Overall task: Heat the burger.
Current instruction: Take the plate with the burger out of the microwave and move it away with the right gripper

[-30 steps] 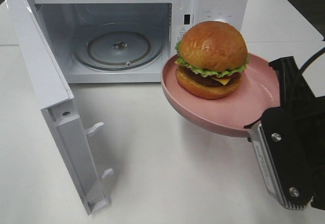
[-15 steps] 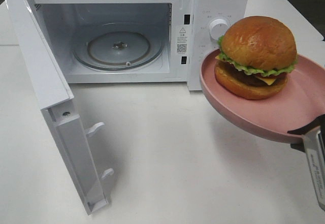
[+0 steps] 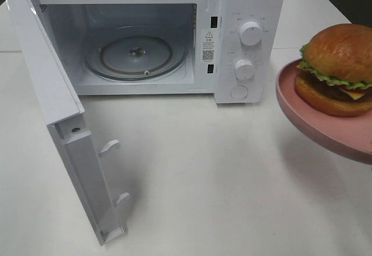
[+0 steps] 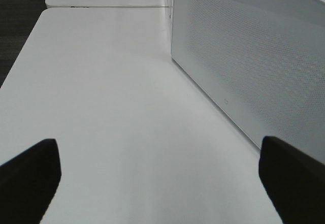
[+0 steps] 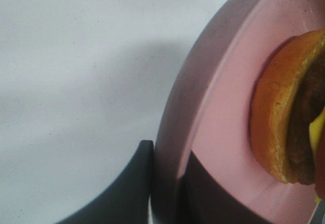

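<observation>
The burger (image 3: pixel 337 67), with its brown bun, lettuce and cheese, rides on a pink plate (image 3: pixel 314 125) that hangs above the table at the right edge of the high view. In the right wrist view my right gripper (image 5: pixel 170 183) is shut on the plate's rim (image 5: pixel 223 132), one dark finger (image 5: pixel 134 183) under it and one on top, with the burger (image 5: pixel 277 127) just beyond. That gripper is outside the high view. My left gripper (image 4: pixel 162 178) is open, its fingertips (image 4: pixel 28 176) wide apart over bare table beside the microwave's open door.
The white microwave (image 3: pixel 250 0) stands at the back with its door (image 3: pixel 52 93) swung open toward the front left. Its glass turntable (image 3: pixel 136 56) carries nothing. Two knobs (image 3: pixel 251 33) face front at its right side.
The plate with the burger has travelled right, from in front of the microwave's control panel to the right edge of the view. The right gripper has left the high view.
</observation>
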Robot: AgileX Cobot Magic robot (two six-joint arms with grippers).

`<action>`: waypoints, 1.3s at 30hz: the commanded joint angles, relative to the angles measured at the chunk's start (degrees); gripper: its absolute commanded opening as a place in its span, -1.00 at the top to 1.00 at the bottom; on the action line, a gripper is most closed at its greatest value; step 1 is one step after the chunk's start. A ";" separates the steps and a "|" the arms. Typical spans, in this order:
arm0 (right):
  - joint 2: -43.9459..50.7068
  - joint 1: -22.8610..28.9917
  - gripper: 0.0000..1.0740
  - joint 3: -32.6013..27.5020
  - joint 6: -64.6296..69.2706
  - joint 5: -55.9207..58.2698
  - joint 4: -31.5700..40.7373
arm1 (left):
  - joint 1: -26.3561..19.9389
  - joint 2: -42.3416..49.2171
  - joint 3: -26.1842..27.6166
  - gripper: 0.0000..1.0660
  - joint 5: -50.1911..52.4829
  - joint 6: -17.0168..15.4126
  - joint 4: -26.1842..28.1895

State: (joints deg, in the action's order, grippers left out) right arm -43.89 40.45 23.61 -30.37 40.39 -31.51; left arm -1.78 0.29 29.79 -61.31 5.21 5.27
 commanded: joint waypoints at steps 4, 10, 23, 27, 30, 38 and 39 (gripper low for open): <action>0.52 -0.29 1.00 0.40 8.25 2.81 -6.25 | -0.17 0.34 -0.17 -0.84 0.00 -0.29 -0.06; 0.52 -0.29 1.00 0.40 12.78 7.39 -7.16 | -0.17 0.34 -0.17 -0.84 0.00 -0.29 -0.06; -0.23 -0.29 1.00 0.46 28.65 14.15 -9.91 | -0.17 0.34 -0.17 -0.84 0.00 -0.29 -0.06; -2.35 -0.29 1.00 0.57 31.74 16.16 -9.97 | -0.17 0.34 -0.17 -0.84 0.00 -0.29 -0.06; -5.73 -0.29 1.00 2.01 35.64 16.79 -9.97 | -0.17 0.34 -0.17 -0.84 0.00 -0.29 -0.06; -14.67 -0.29 1.00 6.36 51.85 19.82 -14.15 | -0.17 0.34 -0.17 -0.84 0.00 -0.29 -0.06; -17.13 -0.29 1.00 7.56 55.41 21.77 -14.61 | -0.17 0.34 -0.17 -0.84 0.00 -0.29 -0.06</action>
State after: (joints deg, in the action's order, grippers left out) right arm -60.50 40.45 30.54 23.03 60.22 -41.54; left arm -1.78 0.29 29.79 -61.31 5.21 5.27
